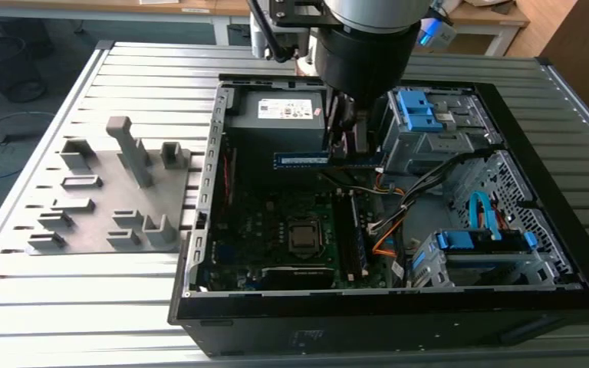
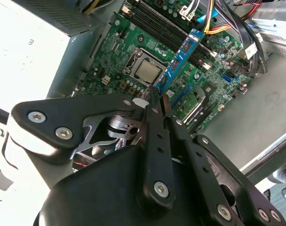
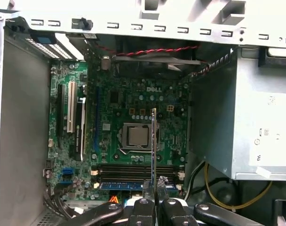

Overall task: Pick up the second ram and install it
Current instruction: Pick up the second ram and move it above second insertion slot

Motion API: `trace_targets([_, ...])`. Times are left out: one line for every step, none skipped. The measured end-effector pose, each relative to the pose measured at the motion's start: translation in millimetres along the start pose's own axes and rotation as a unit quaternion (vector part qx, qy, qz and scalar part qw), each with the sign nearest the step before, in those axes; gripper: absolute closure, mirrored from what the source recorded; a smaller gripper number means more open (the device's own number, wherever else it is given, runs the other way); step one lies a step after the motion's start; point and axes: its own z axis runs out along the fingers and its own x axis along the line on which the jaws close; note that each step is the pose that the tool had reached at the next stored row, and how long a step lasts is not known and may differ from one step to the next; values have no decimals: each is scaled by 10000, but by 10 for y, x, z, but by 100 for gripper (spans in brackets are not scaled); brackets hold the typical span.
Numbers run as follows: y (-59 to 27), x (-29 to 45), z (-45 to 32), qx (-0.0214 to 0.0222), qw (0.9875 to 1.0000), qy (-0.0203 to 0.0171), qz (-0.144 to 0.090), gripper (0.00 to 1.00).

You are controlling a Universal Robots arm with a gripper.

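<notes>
**A:** Where is the second ram (image 2: 179,59)?

**B:** In the air, inside the open computer case (image 1: 376,322) that sits on the desk (image 1: 151,307). The end effector (image 2: 158,96) is clamped shut around the middle part of the stick. The rest of the stick juts out free above the motherboard (image 3: 110,108), clear of it.

**A:** How would you expect it to handle?

**B:** Light, I judge, and stiff along its length, but thin: a flat board with small chips on its faces. It should not sag, yet a twist or a sideways knock could hurt it. The faces look smooth and offer little to bite on, so a pinch across the two flat sides seems the sound hold, kept off the contact edge. An end grip would leave a long lever, so a bump at the far tip could pry the stick loose.

**A:** And the arm's pose?

**B:** In the exterior view the arm (image 1: 366,46) drops almost straight down into the case. Its wrist is near the power supply (image 1: 258,130), and the stick is level, pointing toward the exterior view's left. In the first wrist view the stick shows edge-on, close by the processor socket (image 3: 136,135).

**A:** Is it lined up with the memory slots (image 3: 133,170)?

**B:** No. In both wrist views it runs across them, not along them.
</notes>
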Motion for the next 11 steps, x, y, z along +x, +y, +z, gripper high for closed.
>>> trace_targets([0,2,15,0,10000,1,0,86])
trace_targets([0,3,34,0,10000,1,0,86])
trace_targets([0,4,53,0,10000,0,0,86])
trace_targets([0,5,68,0,10000,0,0,86])
trace_targets([0,7,79,0,10000,0,0,86])
trace_targets([0,8,89,0,10000,0,0,86])
trace_targets([0,9,100,0,10000,0,0,86])
trace_targets([0,11,117,0,10000,1,0,86])
trace_targets([0,14,136,0,10000,1,0,86])
trace_targets([0,16,154,0,10000,1,0,86])
trace_targets([0,18,172,0,10000,1,0,86])
